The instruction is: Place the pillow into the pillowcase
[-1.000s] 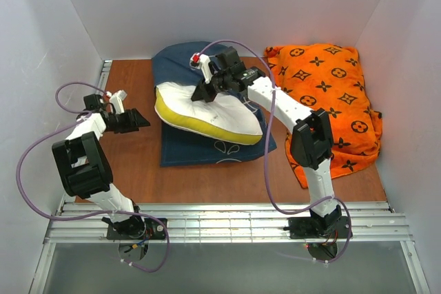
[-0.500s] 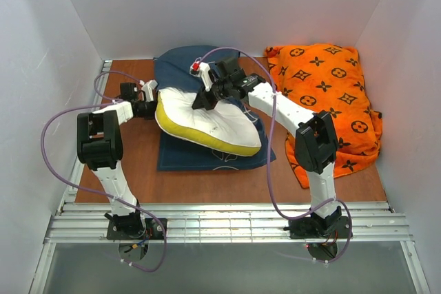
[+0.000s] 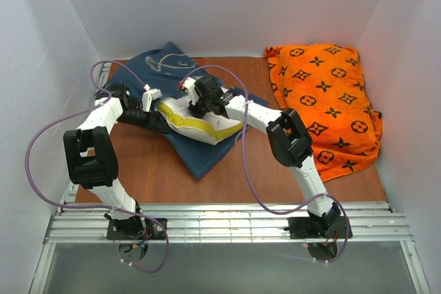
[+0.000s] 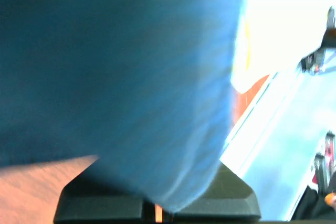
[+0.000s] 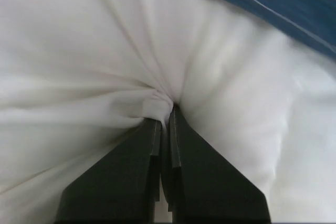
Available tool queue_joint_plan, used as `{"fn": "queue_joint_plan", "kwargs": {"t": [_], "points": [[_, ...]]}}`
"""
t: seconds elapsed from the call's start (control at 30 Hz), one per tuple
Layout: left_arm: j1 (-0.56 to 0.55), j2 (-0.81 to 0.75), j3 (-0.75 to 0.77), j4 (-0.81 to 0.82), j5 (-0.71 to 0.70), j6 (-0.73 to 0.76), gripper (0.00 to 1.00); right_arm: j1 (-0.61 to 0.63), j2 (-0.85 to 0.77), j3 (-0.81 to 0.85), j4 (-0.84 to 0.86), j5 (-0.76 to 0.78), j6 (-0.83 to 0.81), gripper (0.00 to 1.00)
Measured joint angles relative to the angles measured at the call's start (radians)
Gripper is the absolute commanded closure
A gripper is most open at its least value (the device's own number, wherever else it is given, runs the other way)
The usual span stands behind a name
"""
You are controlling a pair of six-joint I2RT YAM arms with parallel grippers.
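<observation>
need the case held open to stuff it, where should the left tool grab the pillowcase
Pinch the loose edge of the pillowcase beside the left end of the pillow, coming in low from the left. The fabric lies thin and flat on the table, so only an edge gives a bite. The left tool is shut there; the right tool pinches the pillow's white top.

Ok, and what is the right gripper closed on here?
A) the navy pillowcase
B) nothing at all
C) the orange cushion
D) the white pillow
D: the right wrist view shows the right gripper pinching a bunched fold of the pillow, its jaws shut tight on the white fabric.
</observation>
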State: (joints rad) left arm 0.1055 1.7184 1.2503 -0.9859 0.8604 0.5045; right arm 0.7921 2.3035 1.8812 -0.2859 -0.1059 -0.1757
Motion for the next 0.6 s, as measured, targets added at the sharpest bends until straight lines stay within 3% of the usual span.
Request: {"fn": "queue_joint_plan", "kwargs": {"t": [0.2,0.37,0.4,0.47,0.5,0.57,0.6], "points": [[-0.029,-0.052,-0.016,-0.151,-0.022,0.178,1.0,-0.05,-0.082,0.001,0.027,0.085,0.081,0.99],[-0.054,-0.063,-0.029,-0.162,-0.019,0.175,0.96,-0.102,-0.161,-0.09,0.043,0.027,0.143,0.99],[-0.058,-0.063,-0.032,-0.15,-0.025,0.164,0.93,-0.107,-0.161,-0.099,0.045,-0.003,0.143,0.76],[-0.073,-0.063,-0.032,-0.131,-0.045,0.133,0.87,-0.113,-0.158,-0.119,0.031,-0.074,0.13,0.55],[-0.101,-0.063,-0.032,-0.121,-0.065,0.11,0.84,-0.116,-0.158,-0.129,0.007,-0.098,0.116,0.34],[-0.182,-0.061,-0.033,-0.087,-0.086,0.071,0.82,-0.13,-0.166,-0.149,-0.039,-0.143,0.084,0.15],[-0.25,-0.058,-0.033,-0.055,-0.099,0.047,0.82,-0.141,-0.174,-0.162,-0.062,-0.16,0.068,0.13]]}}
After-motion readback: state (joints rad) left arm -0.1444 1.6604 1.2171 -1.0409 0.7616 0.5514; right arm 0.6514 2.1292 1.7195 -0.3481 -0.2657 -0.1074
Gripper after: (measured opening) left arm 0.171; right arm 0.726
